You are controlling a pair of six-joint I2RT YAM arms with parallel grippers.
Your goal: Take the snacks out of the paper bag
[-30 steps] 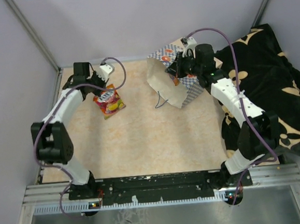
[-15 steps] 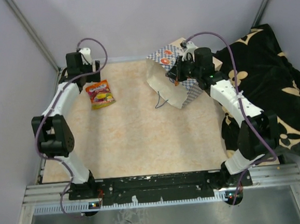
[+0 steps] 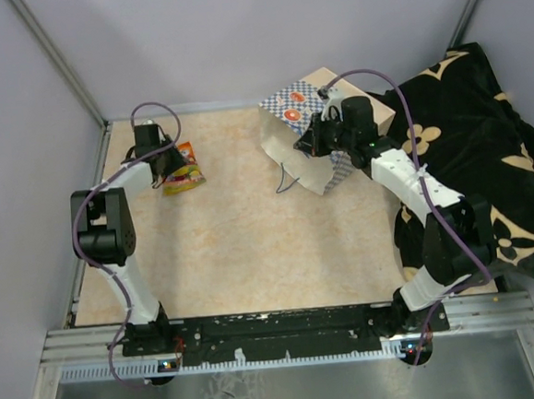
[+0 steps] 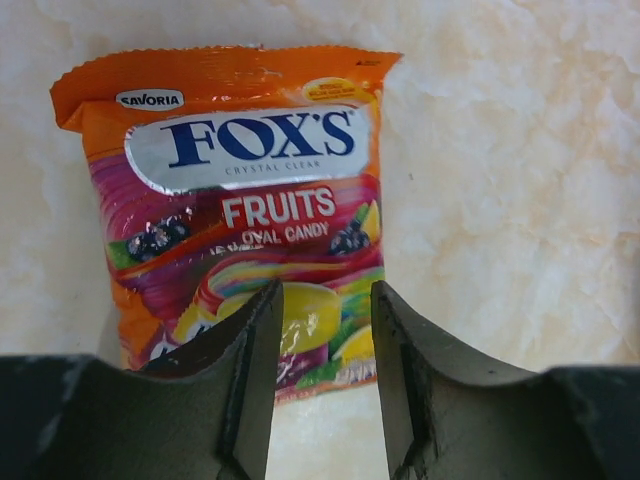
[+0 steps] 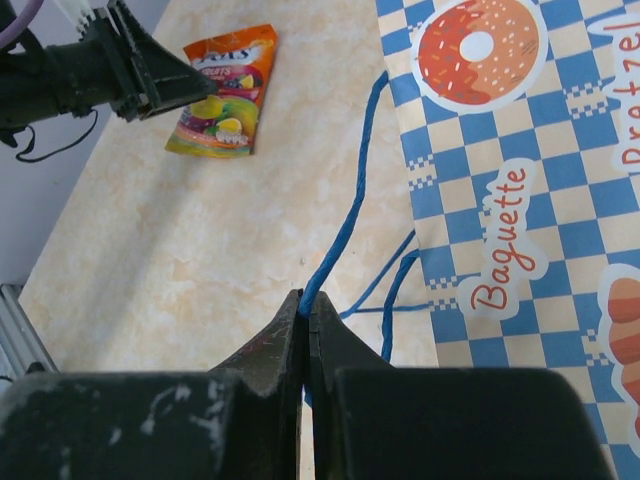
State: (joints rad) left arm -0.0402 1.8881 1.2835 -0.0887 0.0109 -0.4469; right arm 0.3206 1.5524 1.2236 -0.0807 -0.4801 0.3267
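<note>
Found one packet (image 4: 240, 180) out on tabletop (image 4: 500, 200), ten o'clock, below parted left claw (image 4: 325, 295). Noted right claw (image 5: 305, 297) clamped on bag (image 5: 500, 150) cord (image 5: 345, 225). Judged rest inside.

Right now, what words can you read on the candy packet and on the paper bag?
"SAVORIA": small label, top left of the candy packet.
"FOX'S": silver logo on the packet.
"CRYSTAL CLEAR": under the logo.
"FRUITS": white letters, mid packet.
"OVAL CANDY": below that.
Yellow badge, top right: too small to read.
"Baguette": orange, on the paper bag.
"Pretzel": on the bag, at the picture's edge.
</note>
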